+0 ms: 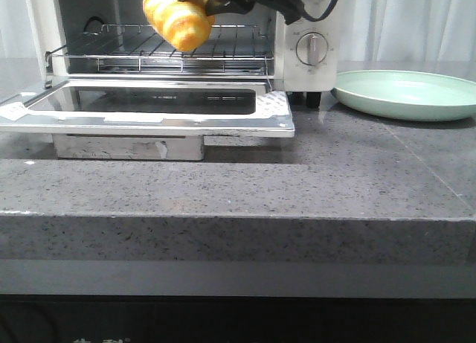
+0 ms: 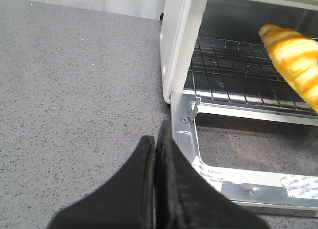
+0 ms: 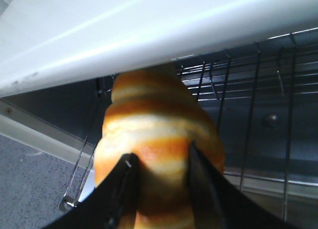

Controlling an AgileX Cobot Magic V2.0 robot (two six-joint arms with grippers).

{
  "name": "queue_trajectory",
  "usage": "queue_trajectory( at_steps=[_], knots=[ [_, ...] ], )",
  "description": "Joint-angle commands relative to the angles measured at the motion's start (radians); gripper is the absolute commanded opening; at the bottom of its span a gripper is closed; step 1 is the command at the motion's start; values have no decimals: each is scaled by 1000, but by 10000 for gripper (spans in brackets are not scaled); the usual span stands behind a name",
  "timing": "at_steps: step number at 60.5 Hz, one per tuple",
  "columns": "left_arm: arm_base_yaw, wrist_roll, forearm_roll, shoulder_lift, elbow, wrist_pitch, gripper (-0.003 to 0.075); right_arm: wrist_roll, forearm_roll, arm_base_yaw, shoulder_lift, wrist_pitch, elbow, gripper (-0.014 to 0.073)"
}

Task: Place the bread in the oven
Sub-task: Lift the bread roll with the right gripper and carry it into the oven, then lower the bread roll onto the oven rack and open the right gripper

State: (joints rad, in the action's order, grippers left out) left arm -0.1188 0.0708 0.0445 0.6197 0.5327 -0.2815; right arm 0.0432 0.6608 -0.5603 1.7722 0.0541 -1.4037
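The grey counter (image 1: pixel 223 187) fronts the lowered door (image 1: pixel 149 109) of the oven (image 1: pixel 297 53); above it the right gripper (image 3: pixel 159 169) pinches the bread (image 1: pixel 178 19), long axis aimed toward 12 o'clock at the wire rack (image 1: pixel 186 49) just beyond (the left gripper (image 2: pixel 156 154), pressed together, idles well apart at 9 o'clock)

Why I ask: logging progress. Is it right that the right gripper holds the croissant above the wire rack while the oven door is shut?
Not quite. The front view shows the oven door folded down open. The right gripper does hold the croissant above the wire rack.
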Motion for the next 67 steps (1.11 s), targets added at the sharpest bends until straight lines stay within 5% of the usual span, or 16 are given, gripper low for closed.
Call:
queue_trajectory(
  at_steps=[1, 14, 25, 48, 53, 67],
  knots=[
    [5, 10, 8, -4, 30, 79, -20, -10, 6, 2, -51, -83, -39, 317],
    [5, 10, 8, -4, 30, 79, -20, -10, 6, 2, -51, -94, -39, 466],
    [5, 10, 8, -4, 30, 79, -20, -10, 6, 2, -55, -91, -39, 469],
    [5, 10, 8, -4, 30, 79, -20, -11, -76, 2, -199, 146, -39, 461],
    [5, 10, 8, -4, 30, 79, -20, -11, -138, 4, -243, 202, -39, 380],
    [5, 10, 8, -4, 30, 85, -20, -11, -364, 85, -362, 425, -39, -27]
  ],
)
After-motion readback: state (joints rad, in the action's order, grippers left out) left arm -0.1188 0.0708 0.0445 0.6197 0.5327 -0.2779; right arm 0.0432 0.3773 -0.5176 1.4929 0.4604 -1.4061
